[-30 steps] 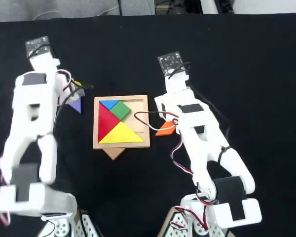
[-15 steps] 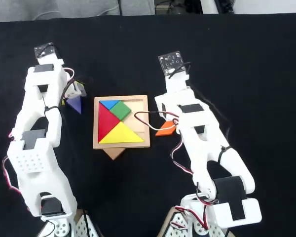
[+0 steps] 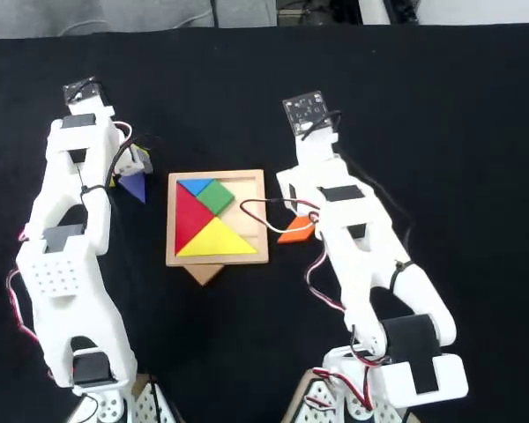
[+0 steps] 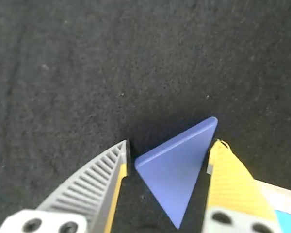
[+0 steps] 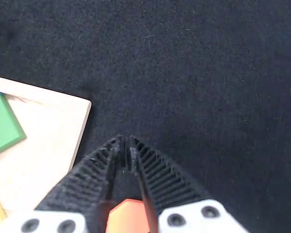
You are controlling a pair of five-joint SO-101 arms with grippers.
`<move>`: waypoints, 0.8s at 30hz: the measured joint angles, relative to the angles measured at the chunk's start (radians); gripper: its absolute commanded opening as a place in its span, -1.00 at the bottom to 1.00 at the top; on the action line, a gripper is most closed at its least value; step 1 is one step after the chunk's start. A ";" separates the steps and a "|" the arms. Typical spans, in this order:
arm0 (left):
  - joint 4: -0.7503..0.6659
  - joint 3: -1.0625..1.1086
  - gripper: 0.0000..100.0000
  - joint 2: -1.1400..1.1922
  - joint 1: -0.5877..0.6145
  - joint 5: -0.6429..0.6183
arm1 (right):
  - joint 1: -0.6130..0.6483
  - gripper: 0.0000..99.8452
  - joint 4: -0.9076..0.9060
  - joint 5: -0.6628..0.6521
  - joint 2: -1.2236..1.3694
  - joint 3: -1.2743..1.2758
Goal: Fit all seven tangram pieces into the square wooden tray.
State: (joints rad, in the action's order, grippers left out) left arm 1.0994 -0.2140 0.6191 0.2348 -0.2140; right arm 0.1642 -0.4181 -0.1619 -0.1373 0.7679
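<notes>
The square wooden tray holds blue, green, red and yellow pieces. A purple-blue triangle lies flat on the cloth left of the tray. My left gripper is down over it. In the left wrist view the left gripper is open, with the triangle between its fingers and the yellow finger against one edge. My right gripper is shut and empty just off the tray's corner. An orange piece lies under the right arm. A tan triangle sits below the tray.
Black cloth covers the table, with open room at the right and far side. The right arm runs alongside the tray's right edge, its cable draped over the tray's rim. The left arm stretches along the left side.
The left arm has stretched forward and come down over the purple-blue triangle, settling in the last half second. The right arm and all pieces have stayed put.
</notes>
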 measured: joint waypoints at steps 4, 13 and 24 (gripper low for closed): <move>0.002 -0.041 -0.47 0.035 0.000 0.006 | 0.000 -0.98 0.000 0.000 0.000 0.000; 0.017 -0.051 -0.47 0.038 0.000 0.006 | 0.000 -0.98 0.000 0.000 0.000 0.000; 0.077 -0.087 -0.47 0.049 0.000 0.101 | 0.000 -0.98 0.000 0.000 0.000 0.000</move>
State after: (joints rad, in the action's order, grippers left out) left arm 1.1761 -0.3015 0.6682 0.2348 -0.1128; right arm 0.1642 -0.4181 -0.1619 -0.1373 0.7679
